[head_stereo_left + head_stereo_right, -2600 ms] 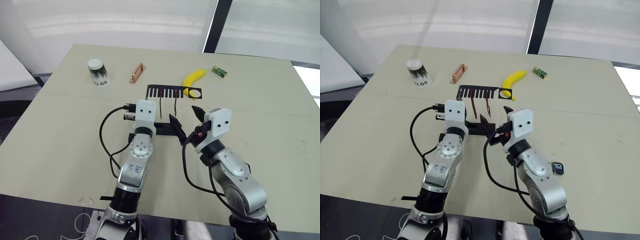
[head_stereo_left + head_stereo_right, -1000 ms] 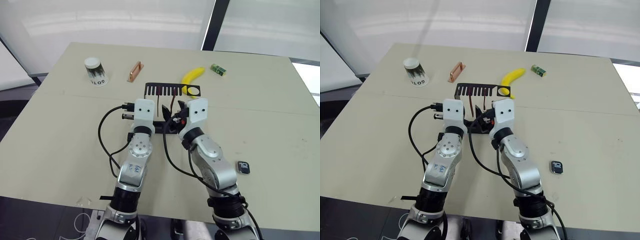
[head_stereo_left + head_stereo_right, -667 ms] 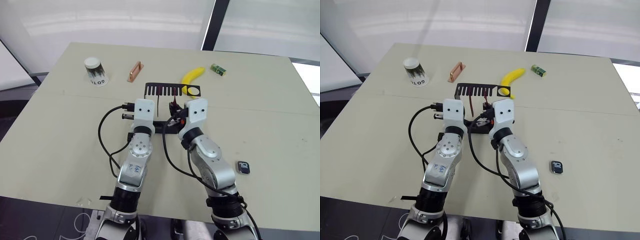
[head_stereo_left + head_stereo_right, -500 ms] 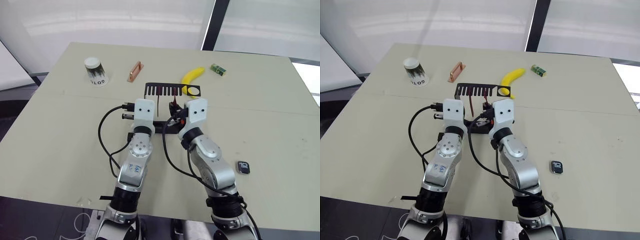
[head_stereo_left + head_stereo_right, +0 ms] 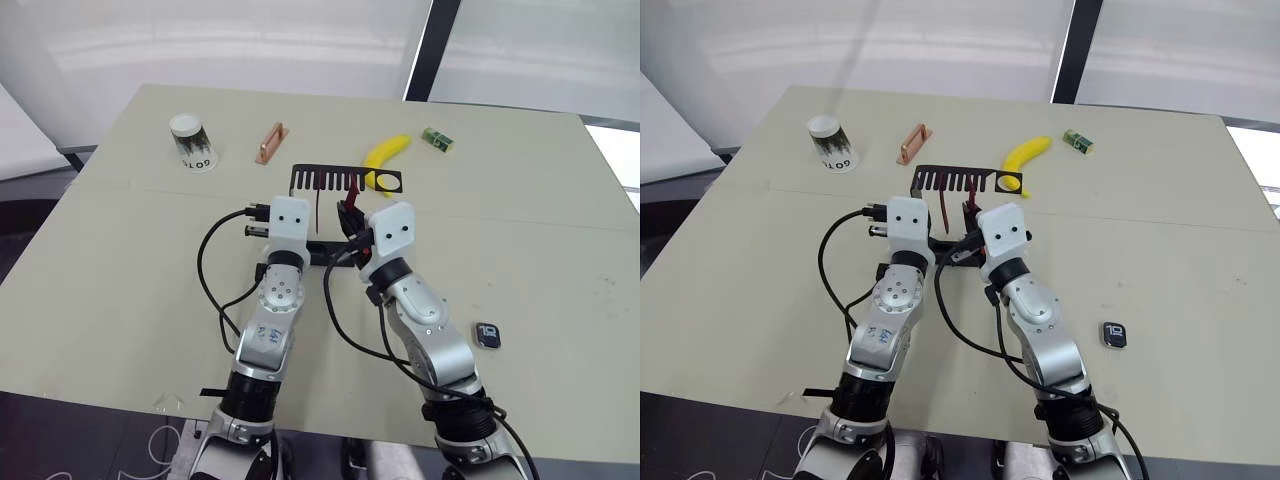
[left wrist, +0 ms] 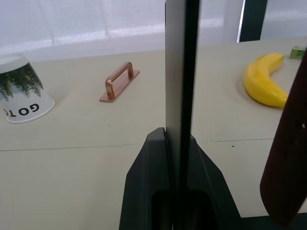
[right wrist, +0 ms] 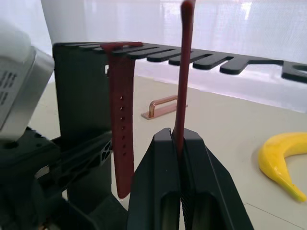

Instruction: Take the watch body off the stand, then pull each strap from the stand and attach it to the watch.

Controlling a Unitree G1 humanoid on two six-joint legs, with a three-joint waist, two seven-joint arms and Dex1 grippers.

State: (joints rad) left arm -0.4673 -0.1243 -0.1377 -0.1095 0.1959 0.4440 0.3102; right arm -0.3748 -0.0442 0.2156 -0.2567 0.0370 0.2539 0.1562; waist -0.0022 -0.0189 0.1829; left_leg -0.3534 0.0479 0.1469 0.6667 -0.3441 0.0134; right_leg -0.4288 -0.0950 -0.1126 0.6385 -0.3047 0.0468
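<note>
The black stand is in the middle of the table. My left gripper is shut on its upright. My right gripper is shut on the lower end of one dark red strap, whose top rises just above the comb arm. From the head camera, this gripper is close in front of the stand, to the right of the left wrist. The other strap hangs from a slot at the upright end of the arm. The watch body lies face up on the table, off to the right of my right arm.
A banana lies just behind the stand's round hole. Farther back are a small green box, a copper handle and an upturned paper cup. The table stretches open to both sides of the arms.
The right gripper closed on the strap, then drew back slightly toward me, and the strap tilted with it. The left gripper kept its hold on the stand.
</note>
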